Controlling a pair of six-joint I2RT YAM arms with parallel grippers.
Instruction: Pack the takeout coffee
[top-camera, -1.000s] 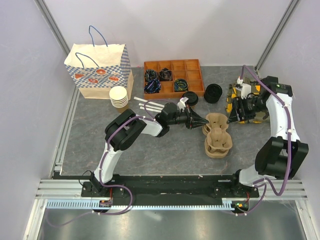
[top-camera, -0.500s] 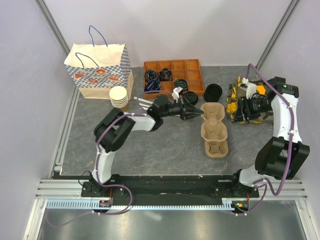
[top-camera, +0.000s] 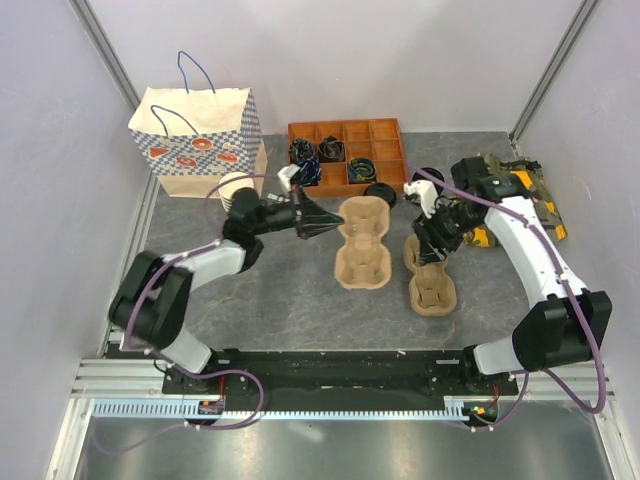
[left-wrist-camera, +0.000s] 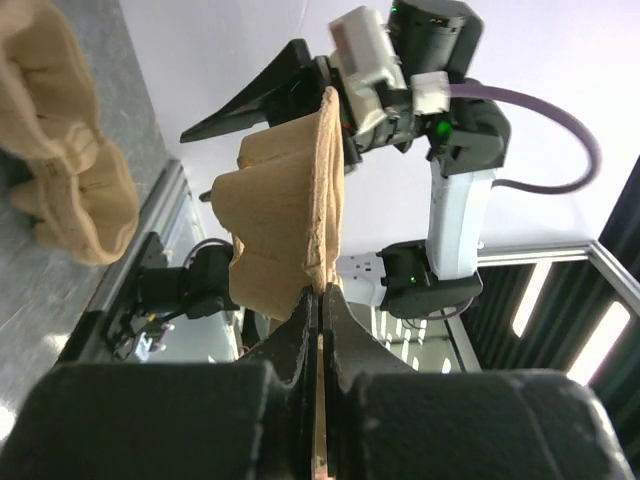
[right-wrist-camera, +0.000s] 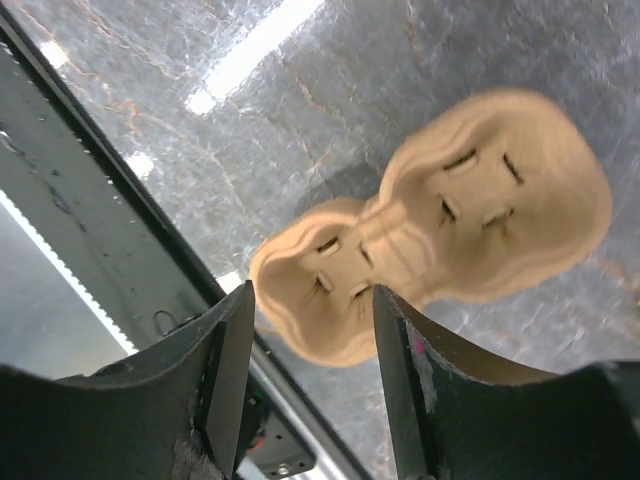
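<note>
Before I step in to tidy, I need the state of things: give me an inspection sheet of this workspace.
Surface: grey marbled table.
Job's things: carrier held, second carrier flat on table, paper bag upright; lidded coffee not made out.
Clutter: compartment tray, cup stack, camouflage cloth.
Grippers: left claw shut on carrier's rim; right claw open over second carrier.
Cables: purple cable on right arm, no snag seen.
Surroundings: pale walls, nothing else seen.
</note>
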